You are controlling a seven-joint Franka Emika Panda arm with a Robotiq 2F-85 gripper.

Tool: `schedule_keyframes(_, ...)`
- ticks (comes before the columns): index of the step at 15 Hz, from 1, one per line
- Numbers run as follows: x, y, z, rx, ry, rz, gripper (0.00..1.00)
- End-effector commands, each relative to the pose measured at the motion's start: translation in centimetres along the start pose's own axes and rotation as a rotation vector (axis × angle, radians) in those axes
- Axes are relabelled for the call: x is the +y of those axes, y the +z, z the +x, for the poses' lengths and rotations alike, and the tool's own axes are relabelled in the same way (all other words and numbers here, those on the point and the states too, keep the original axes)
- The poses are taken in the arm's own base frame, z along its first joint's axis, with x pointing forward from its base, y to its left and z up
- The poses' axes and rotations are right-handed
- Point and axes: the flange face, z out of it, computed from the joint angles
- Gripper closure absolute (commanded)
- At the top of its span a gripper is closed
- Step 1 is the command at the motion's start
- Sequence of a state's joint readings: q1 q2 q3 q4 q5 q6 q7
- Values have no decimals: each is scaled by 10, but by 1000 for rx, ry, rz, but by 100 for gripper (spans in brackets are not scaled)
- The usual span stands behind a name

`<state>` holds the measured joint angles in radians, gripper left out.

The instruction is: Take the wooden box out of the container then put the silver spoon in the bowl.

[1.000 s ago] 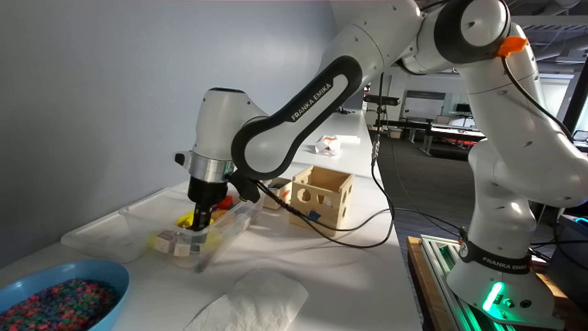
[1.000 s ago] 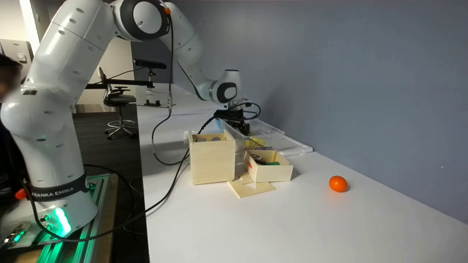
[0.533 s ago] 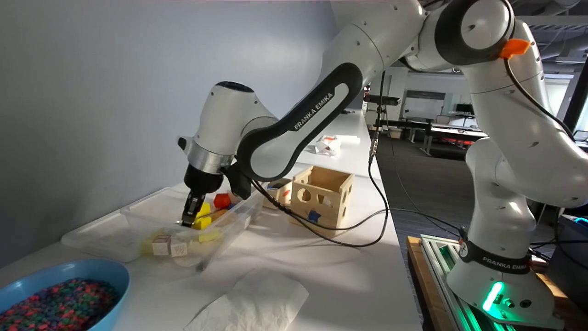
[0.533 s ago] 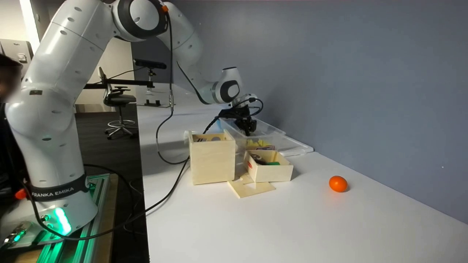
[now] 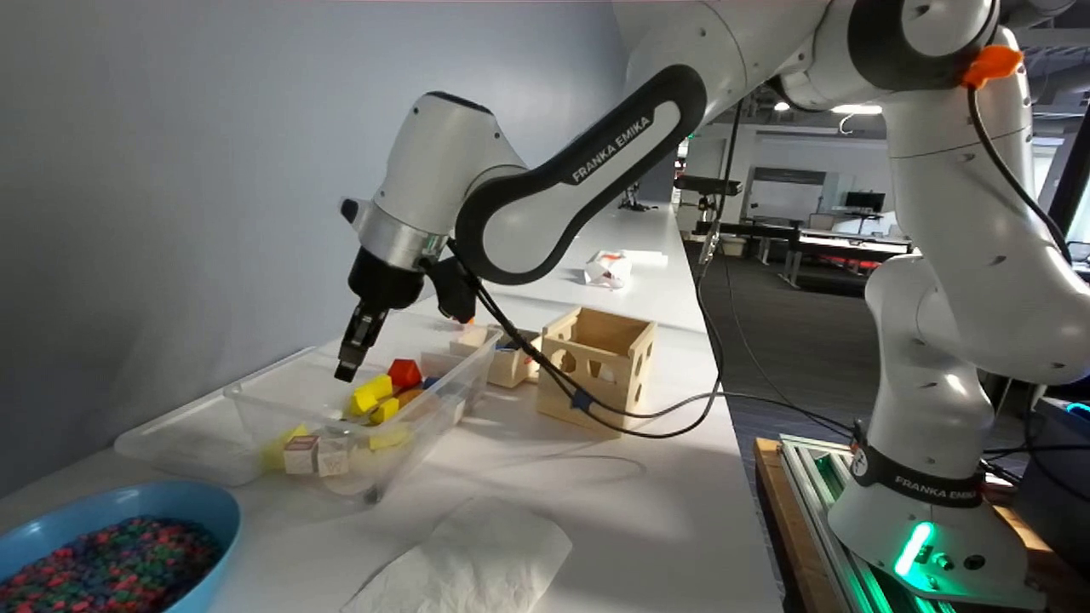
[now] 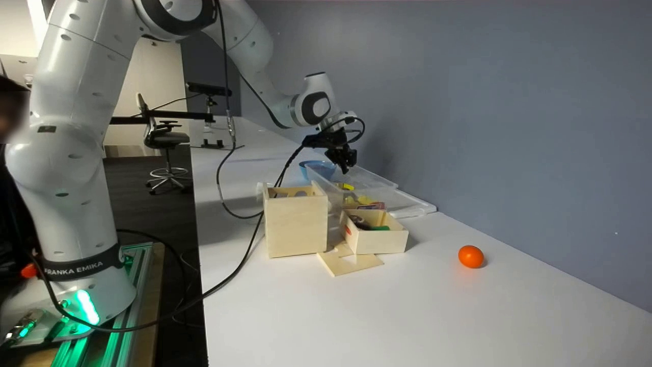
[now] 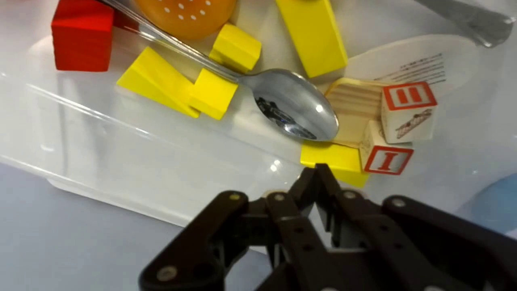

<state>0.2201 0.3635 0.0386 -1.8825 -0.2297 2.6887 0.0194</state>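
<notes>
- My hand (image 7: pixel 316 168) is narrow, its tips meeting; in both exterior views it hangs above the container (image 7: pixel 133 173).
- "FRANKA EMIKA" reads along my forearm (image 5: pixel 611 151) in an exterior view, and again on the dark band around my base (image 5: pixel 937 489).
- In the wrist view, taking 12 as its top edge, a white block (image 7: pixel 388 159) at 3 o'clock from my tips bears a red-framed "I".
- At 2 o'clock, just beside it, a similar block (image 7: pixel 409 115) shows two red bars in a red frame, with a small picture on the face below.
- Between 1 and 2, a pale oval label (image 7: pixel 420 66) carries lines of print too small for me to read.
- At 11 o'clock the silver spoon (image 7: pixel 282 93) lies in the container across yellow blocks (image 7: pixel 214 95), its handle running off towards 10.
- The wooden box (image 6: pixel 379 243) stands on the tabletop (image 6: pixel 458 316) just beside the container's end, at 5 o'clock from my hand in an exterior view.
- The bowl (image 5: pixel 153 498) sits near the container, at 8 o'clock from my hand in an exterior view.
</notes>
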Motion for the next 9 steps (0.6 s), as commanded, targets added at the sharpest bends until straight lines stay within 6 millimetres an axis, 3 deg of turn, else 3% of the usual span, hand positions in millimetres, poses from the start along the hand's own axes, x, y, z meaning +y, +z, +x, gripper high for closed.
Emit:
schedule_keyframes(1, -4, -17, -13, -77, -48, 50, 99)
schedule_keyframes(2, -6, -11, -15, -108, -55, 64, 99)
schedule_keyframes(3, -7, -2, -18, -135, -60, 67, 80)
schedule_keyframes(4, -7, 6, -19, -153, -59, 53, 68)
schedule_keyframes(9, -10, 40, -23, -166, -60, 63, 35)
